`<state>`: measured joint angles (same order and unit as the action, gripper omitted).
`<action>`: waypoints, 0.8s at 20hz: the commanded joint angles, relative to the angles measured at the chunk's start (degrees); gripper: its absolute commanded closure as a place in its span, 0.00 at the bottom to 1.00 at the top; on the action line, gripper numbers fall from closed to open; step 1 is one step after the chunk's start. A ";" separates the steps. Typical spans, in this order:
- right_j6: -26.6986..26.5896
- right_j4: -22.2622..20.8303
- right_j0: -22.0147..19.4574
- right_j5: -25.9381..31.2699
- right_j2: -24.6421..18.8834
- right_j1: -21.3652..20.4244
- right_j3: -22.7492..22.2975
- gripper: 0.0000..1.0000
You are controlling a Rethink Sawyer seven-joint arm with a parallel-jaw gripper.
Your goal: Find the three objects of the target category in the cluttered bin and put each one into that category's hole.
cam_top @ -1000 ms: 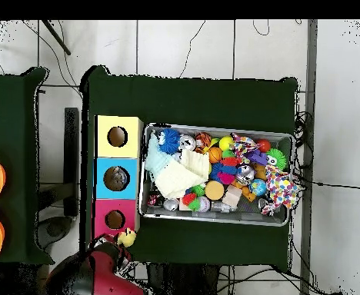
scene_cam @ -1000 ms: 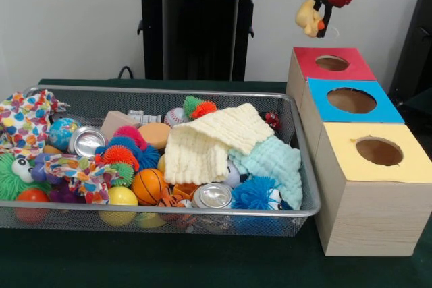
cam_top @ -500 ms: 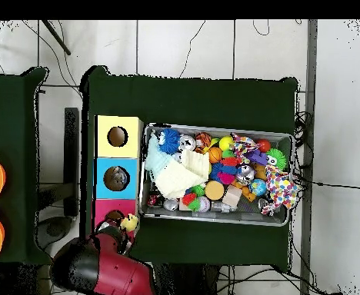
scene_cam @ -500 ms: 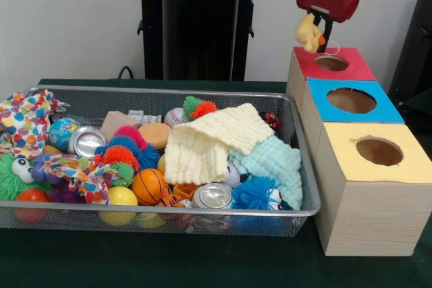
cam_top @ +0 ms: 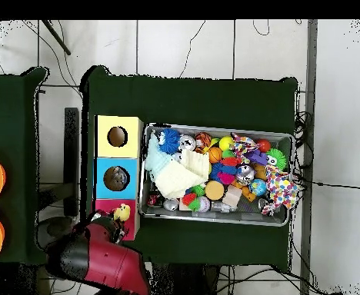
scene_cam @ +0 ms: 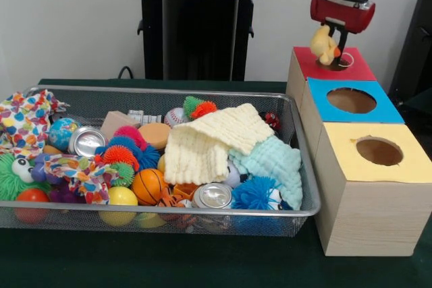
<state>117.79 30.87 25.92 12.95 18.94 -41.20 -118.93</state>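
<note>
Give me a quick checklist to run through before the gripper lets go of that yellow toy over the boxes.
1. Yellow toy held in the gripper: ok.
2. Toy above the red box: ok.
3. Toy centred over the red hole: cannot tell; the toy hides most of the hole.
4. Hole free of blockage: cannot tell.
5. Toy clear of the blue box beside it: ok.
6. Arm clear of the wire bin: ok.

The gripper [scene_cam: 335, 34] is red and black, and the duck [scene_cam: 323, 43] is yellow. At the right stand a red box [scene_cam: 300, 67], a blue box [scene_cam: 317, 96] and a yellow box [scene_cam: 339, 158]. The bin [scene_cam: 169, 210] is silver mesh. The bench [scene_cam: 81, 264] is dark green.
</note>
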 commanded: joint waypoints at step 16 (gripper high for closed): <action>10.63 -0.87 3.38 -6.50 -4.72 7.06 5.08 1.00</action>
<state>117.79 30.85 29.27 12.77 18.97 -38.86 -116.11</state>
